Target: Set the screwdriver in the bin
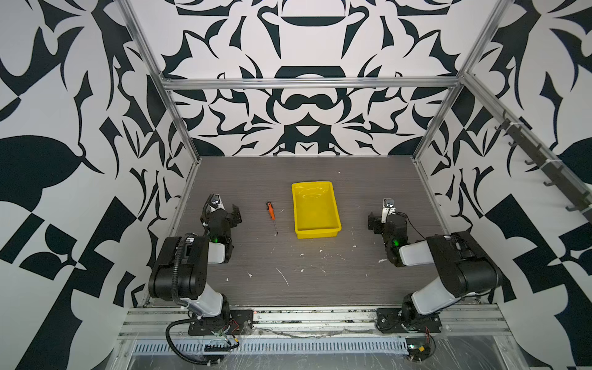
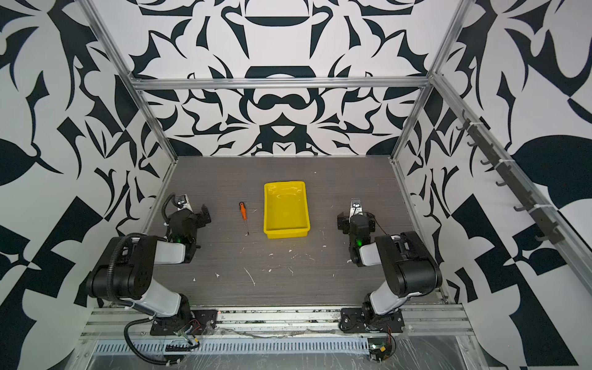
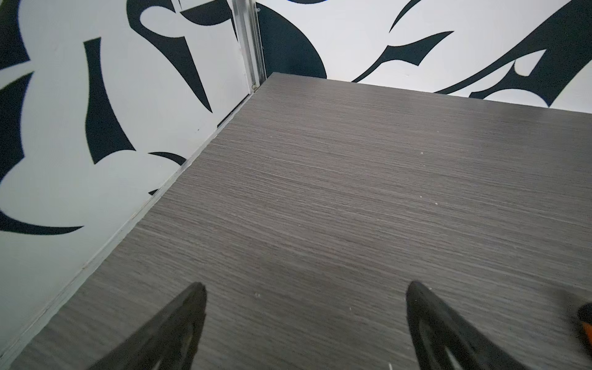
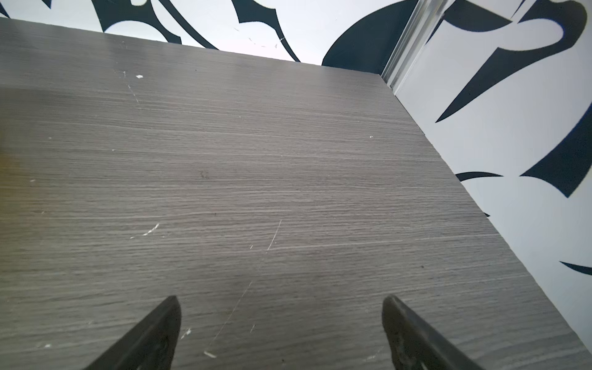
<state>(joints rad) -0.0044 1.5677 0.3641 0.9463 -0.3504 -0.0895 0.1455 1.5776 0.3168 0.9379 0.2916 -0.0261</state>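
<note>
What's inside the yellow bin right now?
Nothing shows inside the bin: only its bare glossy yellow floor with glare. Its near wall hides a thin strip of floor behind it. The screwdriver lies outside, on the table.

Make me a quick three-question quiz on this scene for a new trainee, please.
1. True or false: the screwdriver lies inside the bin.
2. In both top views, where is the screwdriver relative to the bin? A) to its left, apart from it B) to its right, touching it C) on its rim
3. Fill in: the left pincer and the right pincer are both ____, holding nothing.

Key: 1 false; 2 A; 3 open.
</note>
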